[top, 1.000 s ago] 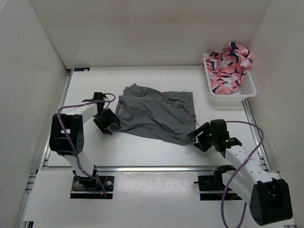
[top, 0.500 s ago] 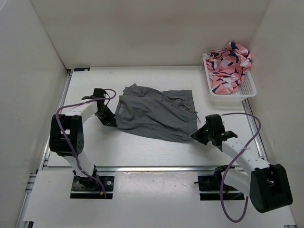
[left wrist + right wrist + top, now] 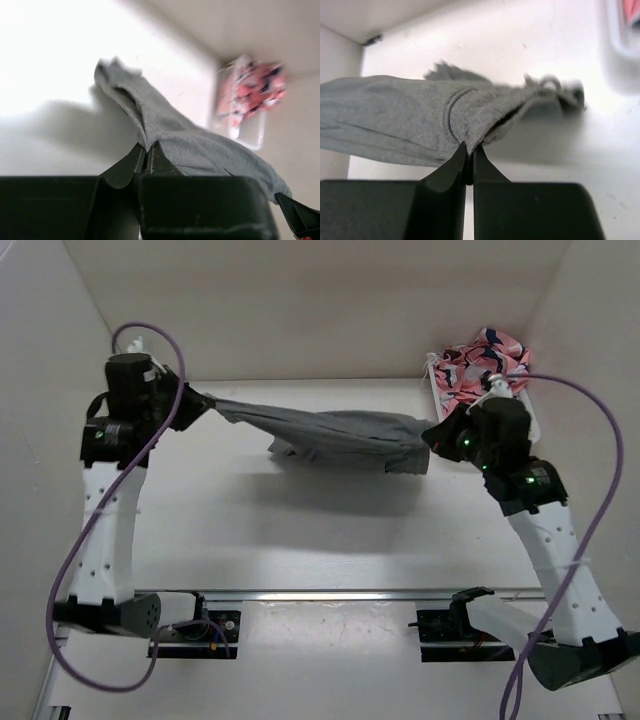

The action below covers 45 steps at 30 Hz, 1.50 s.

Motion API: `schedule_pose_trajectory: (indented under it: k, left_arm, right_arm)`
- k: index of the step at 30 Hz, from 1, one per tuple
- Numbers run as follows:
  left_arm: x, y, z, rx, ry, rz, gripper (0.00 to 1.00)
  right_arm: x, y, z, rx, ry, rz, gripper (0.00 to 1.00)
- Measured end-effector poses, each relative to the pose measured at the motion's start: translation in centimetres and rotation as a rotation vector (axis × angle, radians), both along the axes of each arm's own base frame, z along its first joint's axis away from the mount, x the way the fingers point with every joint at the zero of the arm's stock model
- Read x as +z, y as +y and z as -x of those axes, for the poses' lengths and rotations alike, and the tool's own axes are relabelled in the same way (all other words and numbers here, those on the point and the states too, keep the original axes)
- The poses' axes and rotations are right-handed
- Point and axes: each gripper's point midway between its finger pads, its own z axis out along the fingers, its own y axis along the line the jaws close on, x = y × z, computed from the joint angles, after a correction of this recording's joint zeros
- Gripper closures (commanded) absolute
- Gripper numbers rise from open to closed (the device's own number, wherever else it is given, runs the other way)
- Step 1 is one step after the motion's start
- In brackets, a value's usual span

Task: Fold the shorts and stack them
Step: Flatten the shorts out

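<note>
The white table (image 3: 300, 550) lies under the dark grey shorts (image 3: 340, 435), which hang in the air over its far half, stretched between the two arms and throwing a shadow below. Pulled taut like this, the cloth can probably be laid down flat and square, ready for a fold. The left pincer (image 3: 200, 403) is clamped on one end of the shorts and the right pincer (image 3: 432, 435) on the other; each wrist view shows jaws pressed together with grey fabric pinched between them. At the far right corner, just behind the right arm, sits a white basket (image 3: 250, 132) holding a pink patterned garment (image 3: 485, 350); a swing that way could brush it.
</note>
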Motion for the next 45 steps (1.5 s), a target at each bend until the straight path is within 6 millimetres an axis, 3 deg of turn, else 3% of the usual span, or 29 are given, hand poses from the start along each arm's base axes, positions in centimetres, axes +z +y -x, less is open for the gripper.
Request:
schedule_pose_trajectory:
  k: [4,10,14,16,18,21,23,25,27,31,34,36,38,40,42,45]
  left_arm:
    - [8.5,1.8,4.7,0.057,-0.222,0.000,0.90]
    - [18.8,3.8,13.4,0.127,-0.541,-0.015,0.90]
    - [23.8,4.5,18.6,0.154,-0.711,-0.026,0.90]
    - [24.8,4.7,20.3,0.156,-0.758,-0.032,0.90]
    - [24.6,4.7,20.7,0.155,-0.761,-0.038,0.90]
    - [22.4,4.6,18.6,0.150,-0.691,-0.053,0.90]
    - [19.8,4.5,15.5,0.141,-0.611,-0.065,0.90]
    - [15.9,4.3,11.3,0.133,-0.489,-0.078,0.90]
    - [11.0,4.0,6.5,0.120,-0.344,-0.095,0.90]
    - [-0.7,3.7,-2.9,0.101,-0.041,-0.129,0.90]
    - [-9.2,3.6,-8.0,0.096,0.162,-0.153,0.90]
    - [-13.0,3.5,-10.0,0.088,0.249,-0.163,0.90]
    - [-15.2,3.4,-11.6,0.081,0.294,-0.167,0.90]
    - [-15.9,3.2,-12.7,0.074,0.302,-0.166,0.90]
    - [-15.3,3.2,-13.1,0.073,0.282,-0.163,0.90]
    - [-13.2,3.2,-13.4,0.076,0.225,-0.160,0.90]
  right_arm:
    - [7.3,0.1,2.4,0.089,-0.157,0.015,1.00]
    - [15.6,-0.1,9.2,0.219,-0.376,-0.019,1.00]
    - [20.6,-0.4,13.6,0.279,-0.509,-0.048,1.00]
    - [21.6,-0.6,15.1,0.294,-0.543,-0.057,1.00]
    - [21.5,-0.7,15.8,0.299,-0.543,-0.060,1.00]
    - [19.0,-0.6,14.9,0.289,-0.477,-0.054,1.00]
    - [15.9,-0.5,13.3,0.269,-0.389,-0.037,1.00]
    - [11.5,-0.3,10.9,0.239,-0.277,-0.007,1.00]
    - [6.9,0.0,8.5,0.216,-0.161,0.026,1.00]
    - [-3.0,0.9,3.2,0.180,0.071,0.099,1.00]
    - [-10.9,1.5,-1.3,0.148,0.238,0.159,1.00]
    - [-14.7,1.6,-3.4,0.132,0.320,0.189,1.00]
    - [-17.7,1.7,-5.1,0.118,0.375,0.210,1.00]
    - [-19.2,1.8,-6.3,0.109,0.400,0.218,1.00]
    - [-19.3,1.9,-6.9,0.105,0.391,0.216,1.00]
    - [-17.6,2.0,-7.4,0.103,0.341,0.204,1.00]
